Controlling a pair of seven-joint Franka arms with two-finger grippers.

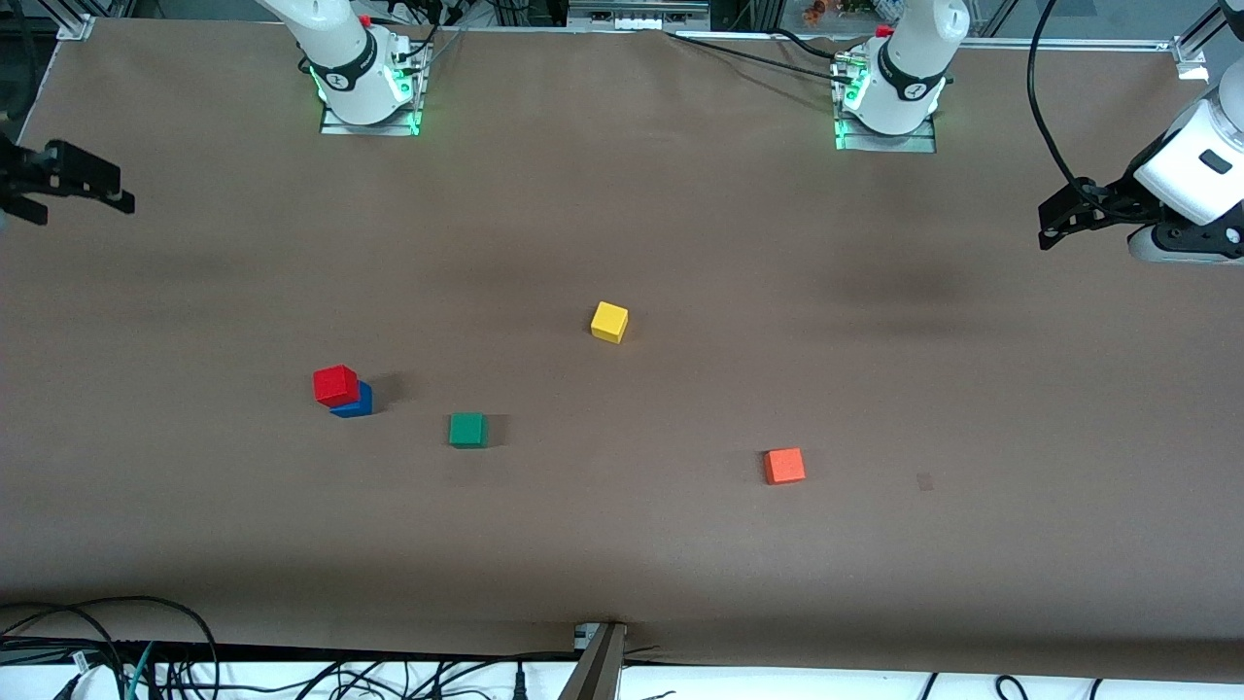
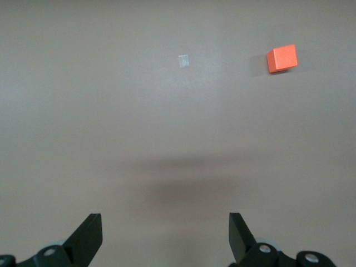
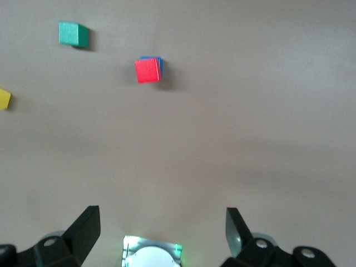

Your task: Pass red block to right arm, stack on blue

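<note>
The red block (image 1: 334, 384) (image 3: 147, 70) sits on top of the blue cube (image 1: 356, 402) (image 3: 157, 60), toward the right arm's end of the table. No gripper touches the stack. My right gripper (image 1: 92, 185) (image 3: 162, 222) hangs open and empty over the table's edge at the right arm's end, well away from the stack. At the left arm's end my left gripper (image 1: 1054, 222) (image 2: 165, 228) is open too, over bare table, holding nothing.
A green cube (image 1: 467, 429) (image 3: 73, 34) lies beside the stack, toward the middle. A yellow cube (image 1: 609, 321) (image 3: 4, 99) sits mid-table, farther from the front camera. An orange cube (image 1: 783, 466) (image 2: 281, 58) lies toward the left arm's end. Cables run along the table's front edge.
</note>
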